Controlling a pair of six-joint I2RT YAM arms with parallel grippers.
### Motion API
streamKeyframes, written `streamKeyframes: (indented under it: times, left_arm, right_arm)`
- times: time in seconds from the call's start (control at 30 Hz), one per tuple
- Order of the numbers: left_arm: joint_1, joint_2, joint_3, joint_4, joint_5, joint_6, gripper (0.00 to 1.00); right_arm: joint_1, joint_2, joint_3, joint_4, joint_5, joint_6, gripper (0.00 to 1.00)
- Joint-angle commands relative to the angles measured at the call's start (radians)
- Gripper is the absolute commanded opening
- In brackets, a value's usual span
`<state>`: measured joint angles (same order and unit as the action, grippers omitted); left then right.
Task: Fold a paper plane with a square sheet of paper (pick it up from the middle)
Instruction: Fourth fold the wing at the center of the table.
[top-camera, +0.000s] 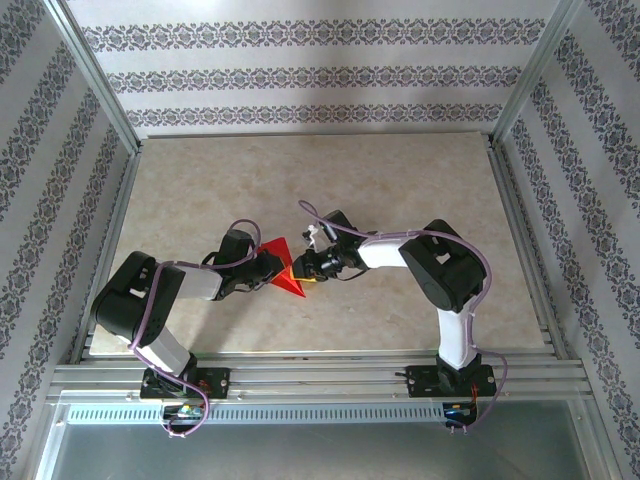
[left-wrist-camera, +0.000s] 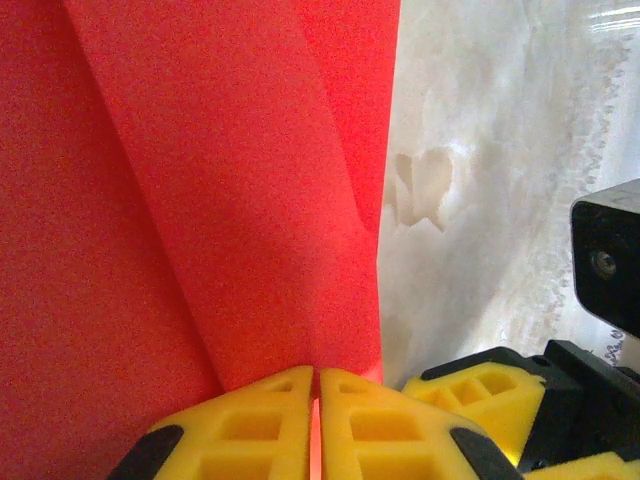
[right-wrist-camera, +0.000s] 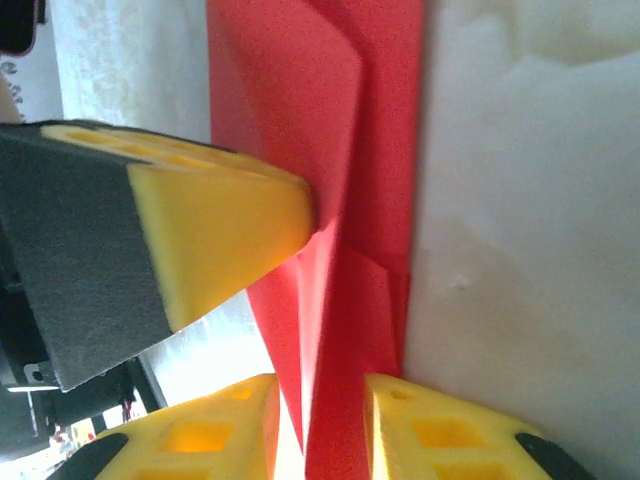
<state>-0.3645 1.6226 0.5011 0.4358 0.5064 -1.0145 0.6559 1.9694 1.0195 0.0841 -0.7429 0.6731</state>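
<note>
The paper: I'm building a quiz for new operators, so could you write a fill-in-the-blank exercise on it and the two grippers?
1. The paper is coloured ____.
2. The left gripper is ____ on the paper.
3. The right gripper has its jaws apart, with the ____ passing between them.
4. In the top view the paper sits ____ the two grippers.
Missing words: red; shut; paper; between.

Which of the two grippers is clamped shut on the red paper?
The left gripper: its yellow fingers meet on the red paper, while the right gripper has jaws standing apart around it.
</note>
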Motion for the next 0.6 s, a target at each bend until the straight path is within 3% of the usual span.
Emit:
streamKeyframes:
  times: [0.0, 0.57]
  left_arm:
    - [0.014, 0.013, -0.014, 0.036, 0.014, 0.004, 0.11]
    - [0.014, 0.026, -0.009, 0.054, 0.031, -0.001, 0.12]
  right_arm:
    - [-0.01, -0.049, -0.018, -0.054, 0.066, -0.033, 0.29]
    - [0.023, -0.056, 0.016, -0.093, 0.083, -0.134, 0.27]
